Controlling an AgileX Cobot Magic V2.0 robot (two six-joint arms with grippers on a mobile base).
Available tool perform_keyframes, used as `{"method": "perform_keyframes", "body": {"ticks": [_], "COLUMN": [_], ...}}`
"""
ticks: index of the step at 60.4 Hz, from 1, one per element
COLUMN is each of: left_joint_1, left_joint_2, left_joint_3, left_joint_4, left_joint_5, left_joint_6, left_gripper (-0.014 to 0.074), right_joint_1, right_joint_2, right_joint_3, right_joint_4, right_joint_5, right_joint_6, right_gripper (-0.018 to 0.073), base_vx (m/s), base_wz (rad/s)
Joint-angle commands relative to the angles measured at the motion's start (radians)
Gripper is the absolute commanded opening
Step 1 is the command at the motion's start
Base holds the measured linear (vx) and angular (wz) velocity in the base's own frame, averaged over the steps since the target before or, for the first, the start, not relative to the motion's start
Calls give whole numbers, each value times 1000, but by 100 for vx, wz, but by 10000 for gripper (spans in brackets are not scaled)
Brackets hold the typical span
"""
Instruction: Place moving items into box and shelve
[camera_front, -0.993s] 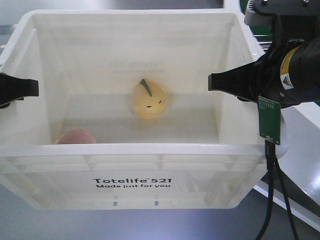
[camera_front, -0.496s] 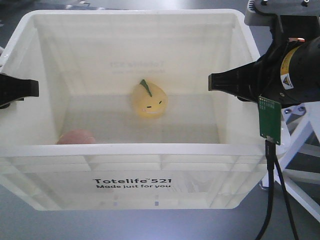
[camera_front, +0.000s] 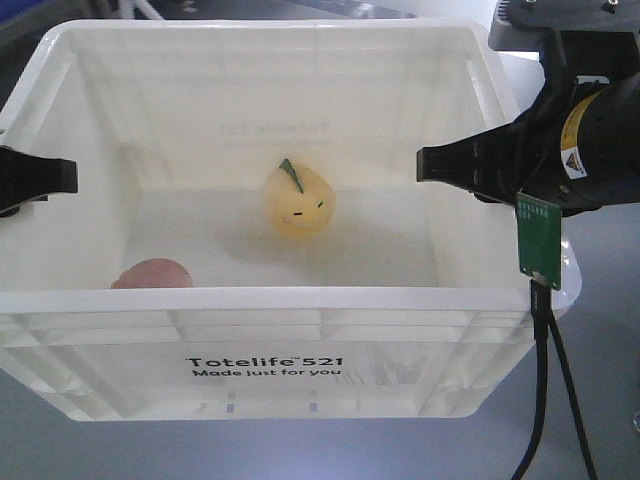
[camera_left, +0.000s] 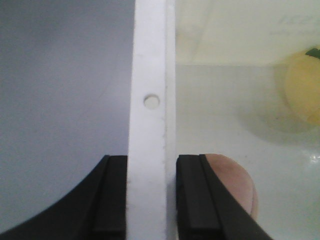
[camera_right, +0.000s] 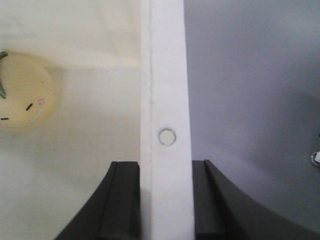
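Note:
The cream-white box (camera_front: 260, 300), printed "Totelife 521", fills the front view. On its floor the yellow-orange plush (camera_front: 299, 203) with a green leaf lies mid-box, and the pinkish-brown plush (camera_front: 152, 274) rests in the near left corner. My left gripper (camera_left: 151, 200) is shut on the box's left rim (camera_left: 149, 75), one finger outside and one inside beside the pink plush (camera_left: 232, 185). My right gripper (camera_right: 166, 200) is shut on the right rim (camera_right: 165, 75); the yellow plush (camera_right: 22, 97) shows to its left. In the front view both grippers (camera_front: 50, 176) (camera_front: 440, 165) flank the box.
Grey floor shows beside and under the box. A green circuit board (camera_front: 537, 240) with a black cable hangs from the right arm by the box's right wall. Dark shapes sit beyond the far rim at top left.
The background around the box has shifted: the white frame and green object at right are gone, plain grey now. Both grippers keep their hold on the rims; the plush toys barely move.

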Motion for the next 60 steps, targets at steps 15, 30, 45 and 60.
{"method": "perform_keyframes", "body": {"ticks": [15,30,45,60], "left_joint_1": [-5,-5,-5,-5], "left_joint_2": [-27,-27,-27,-27], "left_joint_3": [-41,-41,-41,-41], "left_joint_4": [96,96,96,96], "left_joint_5": [-67,-67,-67,-67], "left_joint_6": [-9,-9,-9,-9], "left_gripper": [143,143,143,143], "right_joint_1": [-2,-2,-2,-2], "right_joint_2": [-41,-41,-41,-41], "right_joint_3": [-40,-40,-40,-40], "right_joint_4": [-119,-119,-119,-119], "right_joint_5": [-67,-68,-68,-69], "right_joint_6": [-6,-6,-6,-6], "right_gripper": [49,49,49,49], "base_vx": [-18,-16,-14,-13], "base_wz": [69,61,53,50]}}
